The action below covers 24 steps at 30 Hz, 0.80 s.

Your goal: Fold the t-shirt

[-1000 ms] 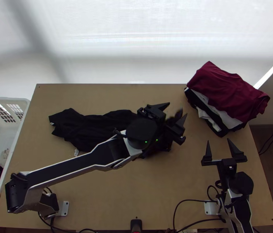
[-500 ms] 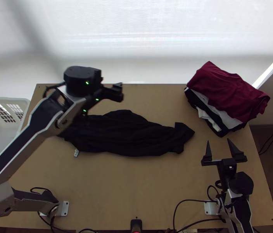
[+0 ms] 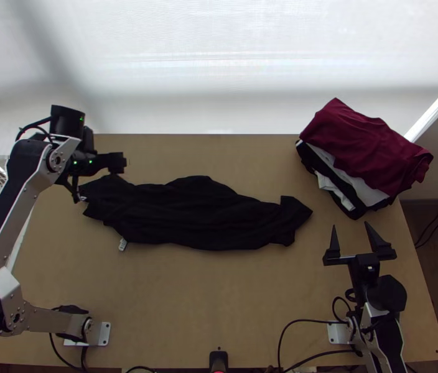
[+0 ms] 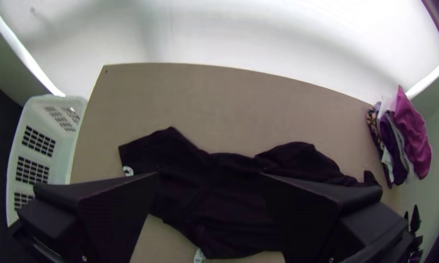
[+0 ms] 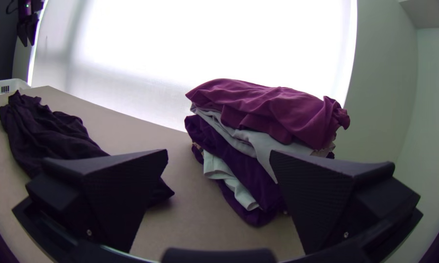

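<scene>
T-shirt: black and creased, it lies in a long, uneven band (image 3: 188, 214) across the left and middle of the worktop (image 3: 231, 298), its length running from side to side. The end nearer the right arm narrows to a pointed corner. A small white tag (image 3: 122, 244) pokes out along the side nearer the arms' bases, and a small white patch (image 4: 127, 171) shows at the far-left end.
Left hand: raised over the far-left part of the worktop, near the shirt's left end; the left hand (image 3: 102, 164) has its two fingers spread, with a wide gap between the tips in its own wrist view.
Right hand: low on the right side, the right hand (image 3: 351, 226) has its fingers spread too, their tips towards the stack and well apart from the shirt's pointed corner.
Stack: a tall, loose pile of folded clothes (image 3: 365, 149) sits at the worktop's far-right corner, maroon cloth on top, with white, grey and dark layers below.
Basket: a white plastic basket (image 4: 61, 158) with gridded openings stands just beside the worktop's left edge.
</scene>
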Motion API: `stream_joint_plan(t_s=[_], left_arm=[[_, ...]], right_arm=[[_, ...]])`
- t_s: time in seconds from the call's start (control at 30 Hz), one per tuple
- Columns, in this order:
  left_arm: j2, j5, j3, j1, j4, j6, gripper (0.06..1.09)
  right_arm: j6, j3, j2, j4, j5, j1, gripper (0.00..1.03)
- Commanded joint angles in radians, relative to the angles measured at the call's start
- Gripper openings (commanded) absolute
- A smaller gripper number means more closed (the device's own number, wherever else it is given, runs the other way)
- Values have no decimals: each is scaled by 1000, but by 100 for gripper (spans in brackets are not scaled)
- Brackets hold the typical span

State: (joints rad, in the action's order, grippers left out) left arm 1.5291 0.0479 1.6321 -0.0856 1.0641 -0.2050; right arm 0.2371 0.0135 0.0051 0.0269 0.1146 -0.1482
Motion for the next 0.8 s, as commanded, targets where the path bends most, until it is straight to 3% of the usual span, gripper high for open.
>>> stream_joint_plan(t_s=[0.0, 0.4, 0.73, 0.77], left_arm=[[60, -48, -54, 96, 31, 10, 103], [204, -66, -196, 238, 16, 36, 103], [359, -60, -198, 280, -90, 53, 103], [379, -60, -190, 285, -95, 59, 99]], right_arm=[[-4, -7, -7, -16, -1, 6, 98], [-4, -7, -7, -16, -1, 6, 98], [-4, -7, -7, -16, -1, 6, 98], [-4, -7, -7, -16, -1, 6, 98]])
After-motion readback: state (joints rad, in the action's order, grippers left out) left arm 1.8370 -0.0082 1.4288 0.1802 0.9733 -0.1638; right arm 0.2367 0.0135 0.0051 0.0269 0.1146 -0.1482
